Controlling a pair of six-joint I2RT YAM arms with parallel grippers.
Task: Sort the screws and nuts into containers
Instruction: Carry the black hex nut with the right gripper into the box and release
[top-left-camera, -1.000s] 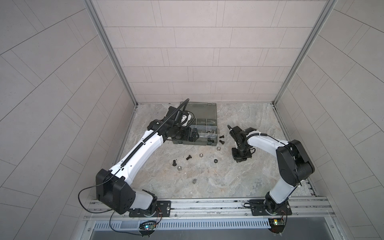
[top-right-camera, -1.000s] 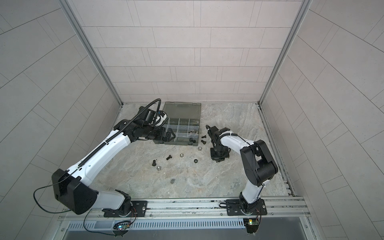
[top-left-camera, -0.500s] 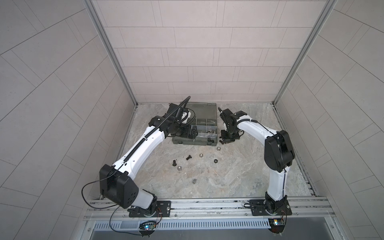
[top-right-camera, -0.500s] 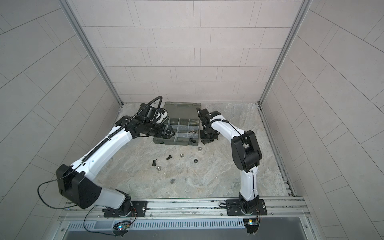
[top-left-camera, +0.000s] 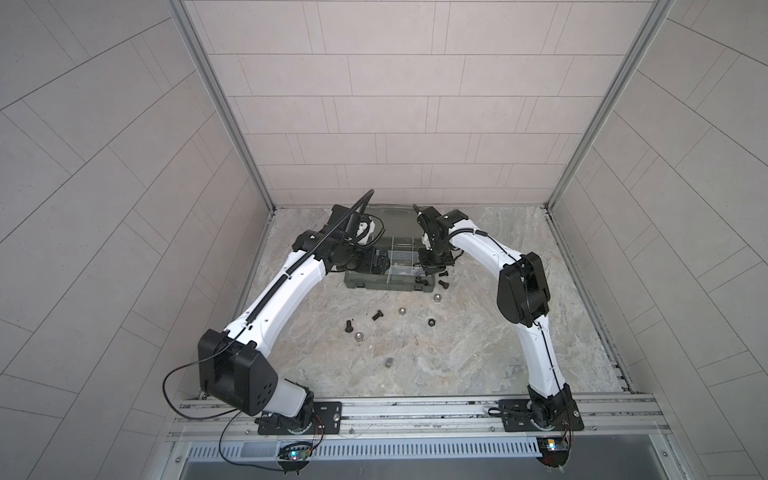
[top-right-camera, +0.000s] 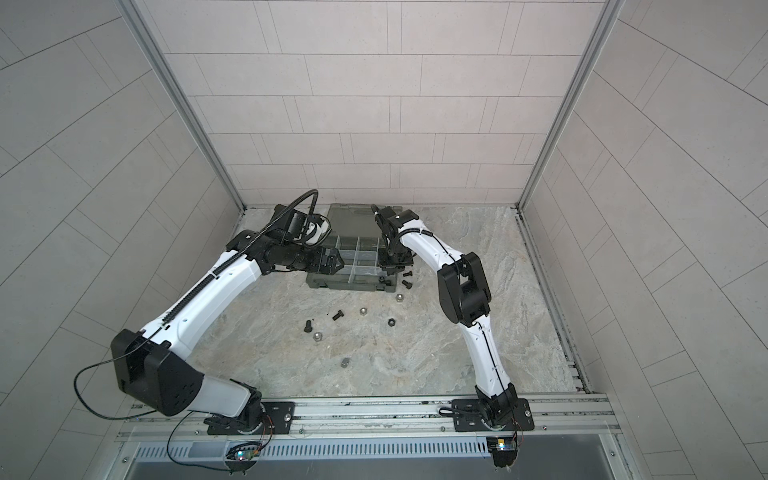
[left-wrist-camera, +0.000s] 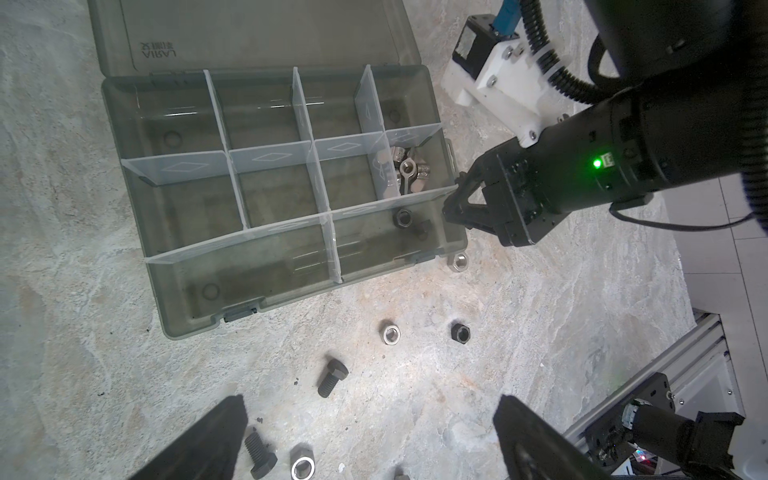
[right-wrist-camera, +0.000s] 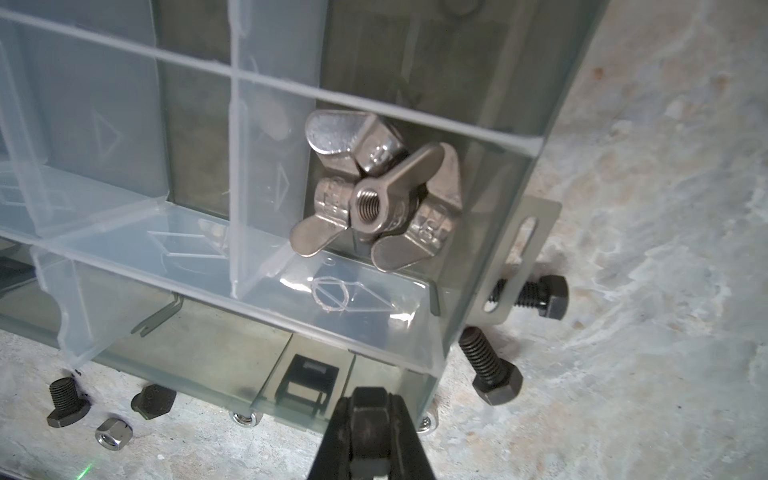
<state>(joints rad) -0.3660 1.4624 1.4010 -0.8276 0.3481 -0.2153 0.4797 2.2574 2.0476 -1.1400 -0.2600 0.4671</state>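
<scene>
Right wrist view puts the right pincer (right-wrist-camera: 371, 415) nearly shut on a small black hex piece (right-wrist-camera: 370, 402); whether that piece is a nut or a bolt head cannot be told. The pincer hangs at the right end of the organizer case (right-wrist-camera: 536, 145), which lies by the middle of the table's (top-left-camera: 498, 332) far edge with its lid folded back. Just beyond the tips, the end cell of the middle row holds a heap of wing nuts (right-wrist-camera: 374, 195). From the left wrist view the tips sit right at the case's outer wall, in line with the divider (left-wrist-camera: 386, 203) between that cell and the near-row cell, where a black nut (left-wrist-camera: 403, 217) and another dark piece lie.

The step in hand looks like the drop-off: a piece brought to the case and not yet let go. The next move probably calls for a short shift inward, past the wall and clear of the divider, and only then an opening of the jaws. Released where it hangs, the piece might land on the rim or outside.

Two screws (right-wrist-camera: 532, 297) lie on the table just beside that right wall, and a silver nut (top-left-camera: 437, 297) rests by the case's near right corner. Toward the table's middle, well apart from the case, wait further screws (top-left-camera: 377, 316), a loose black nut (top-left-camera: 431, 321) and three silver nuts (top-left-camera: 401, 311). The left pincer (top-left-camera: 385, 266), jaws wide and empty, hovers over the case's left end in both top views, so both arms crowd one case.
</scene>
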